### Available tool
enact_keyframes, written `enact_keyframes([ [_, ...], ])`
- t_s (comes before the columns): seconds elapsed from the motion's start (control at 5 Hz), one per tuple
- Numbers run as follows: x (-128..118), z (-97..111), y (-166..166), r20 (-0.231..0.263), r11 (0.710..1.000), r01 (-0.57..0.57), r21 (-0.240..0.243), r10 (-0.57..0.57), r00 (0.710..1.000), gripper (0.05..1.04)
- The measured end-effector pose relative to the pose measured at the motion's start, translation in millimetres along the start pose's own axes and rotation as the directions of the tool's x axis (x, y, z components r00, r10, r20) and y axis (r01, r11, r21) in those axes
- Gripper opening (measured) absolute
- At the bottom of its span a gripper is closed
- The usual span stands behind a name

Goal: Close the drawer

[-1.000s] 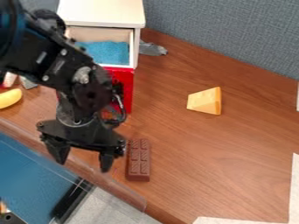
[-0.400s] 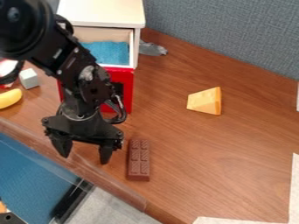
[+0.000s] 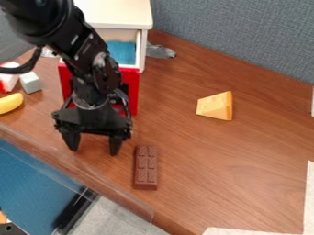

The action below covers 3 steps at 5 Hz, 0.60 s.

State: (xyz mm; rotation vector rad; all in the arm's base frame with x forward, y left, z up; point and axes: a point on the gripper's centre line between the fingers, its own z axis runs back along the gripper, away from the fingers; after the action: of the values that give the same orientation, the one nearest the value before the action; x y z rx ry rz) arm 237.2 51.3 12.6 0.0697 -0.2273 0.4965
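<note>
At the upper left stands a white cabinet whose drawer [image 3: 134, 86] is pulled out toward the camera, its red front facing the near side and a blue lining inside. Part of the drawer front and its inside is hidden behind the arm. My gripper [image 3: 93, 146] hangs in front of the red face, on the near side of it, with its fingers spread apart and nothing between them.
A chocolate bar [image 3: 146, 168] lies close to the gripper's right. A cheese wedge [image 3: 215, 106] rests farther right. Left of the drawer are a banana [image 3: 10, 103] and a pale block [image 3: 30, 82]. A grey partition [image 3: 245, 32] stands behind.
The gripper has shifted up the view, closer to the drawer front, and slightly right. The arm's upper part has swung right, uncovering the blocks at the left.
</note>
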Motion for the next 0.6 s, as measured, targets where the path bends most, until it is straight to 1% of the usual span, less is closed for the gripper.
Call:
enact_keyframes([
  [0.4,23.6,-6.6,12.9,-0.023,0.998,-0.063,0.011,0.063,0.998,1.0],
  [0.6,38.9,-7.2,17.6,-0.014,0.997,-0.076,-0.001,0.076,0.997,1.0],
])
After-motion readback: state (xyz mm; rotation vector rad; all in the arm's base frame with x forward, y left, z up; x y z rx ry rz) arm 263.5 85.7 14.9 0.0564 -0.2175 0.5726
